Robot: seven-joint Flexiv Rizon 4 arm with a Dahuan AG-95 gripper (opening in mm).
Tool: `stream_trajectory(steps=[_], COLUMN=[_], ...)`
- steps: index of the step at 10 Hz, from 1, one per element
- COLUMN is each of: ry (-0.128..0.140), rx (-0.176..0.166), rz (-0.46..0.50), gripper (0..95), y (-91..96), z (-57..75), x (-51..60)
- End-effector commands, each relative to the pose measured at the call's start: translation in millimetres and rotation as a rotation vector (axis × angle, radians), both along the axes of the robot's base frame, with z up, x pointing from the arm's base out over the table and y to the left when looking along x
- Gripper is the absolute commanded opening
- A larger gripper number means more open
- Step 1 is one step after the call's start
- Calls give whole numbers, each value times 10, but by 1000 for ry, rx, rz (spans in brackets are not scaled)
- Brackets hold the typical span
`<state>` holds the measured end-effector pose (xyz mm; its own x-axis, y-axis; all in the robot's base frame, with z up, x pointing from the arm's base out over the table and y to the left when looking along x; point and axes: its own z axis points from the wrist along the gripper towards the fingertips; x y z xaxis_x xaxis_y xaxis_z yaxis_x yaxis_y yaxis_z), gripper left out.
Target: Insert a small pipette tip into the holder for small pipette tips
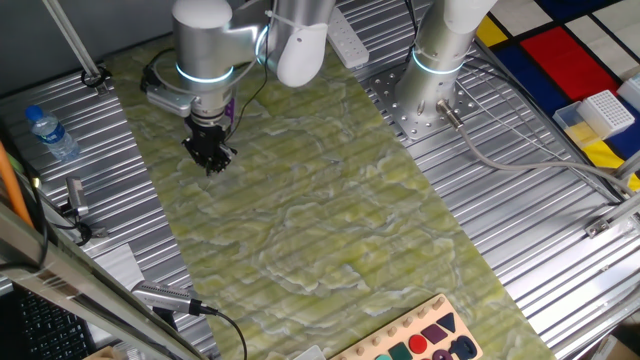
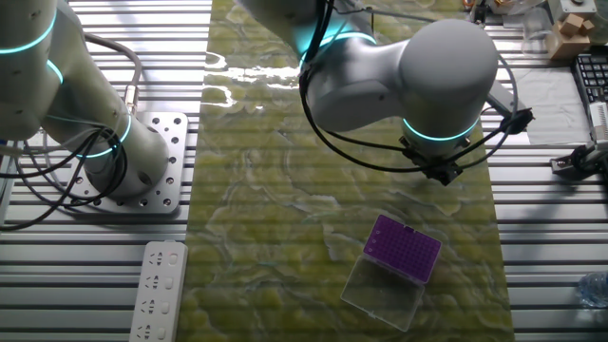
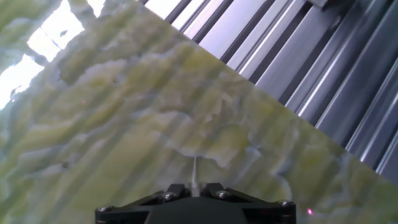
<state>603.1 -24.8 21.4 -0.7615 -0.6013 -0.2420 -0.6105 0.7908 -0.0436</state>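
Observation:
My gripper (image 1: 210,160) hangs over the left part of the green mat (image 1: 320,210), fingers pointing down. In the hand view the gripper (image 3: 195,186) is shut on a small pipette tip (image 3: 195,169), a thin whitish sliver sticking out between the fingers above the mat. The holder for small pipette tips (image 2: 404,249) is a small purple box with its clear lid (image 2: 383,293) lying open beside it. It lies on the mat a little away from the gripper (image 2: 439,173), which the arm mostly hides there. In one fixed view only a purple sliver (image 1: 230,108) shows behind the hand.
A second arm's base (image 1: 430,95) stands on the slatted metal table (image 1: 520,200). A white gridded rack with a yellow base (image 1: 600,115) is at the far right. A water bottle (image 1: 50,133) stands at the left. A power strip (image 2: 157,290) lies beside the mat. A shape-sorter board (image 1: 430,340) lies at the mat's near end.

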Motion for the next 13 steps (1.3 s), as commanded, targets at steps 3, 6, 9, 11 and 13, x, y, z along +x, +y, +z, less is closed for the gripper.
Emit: stream_trajectory(steps=[3, 6, 9, 11, 13], ry=[-1, -2, -5, -7, -8], rx=[-1, -3, -3, -4, -5], rz=[-3, -4, -4, -4, -4], gripper=[190, 190, 190, 190, 190], y=[4, 8, 20, 29, 40], z=[-15, -44, -76, -87, -101], x=[31, 31, 44, 55, 67])
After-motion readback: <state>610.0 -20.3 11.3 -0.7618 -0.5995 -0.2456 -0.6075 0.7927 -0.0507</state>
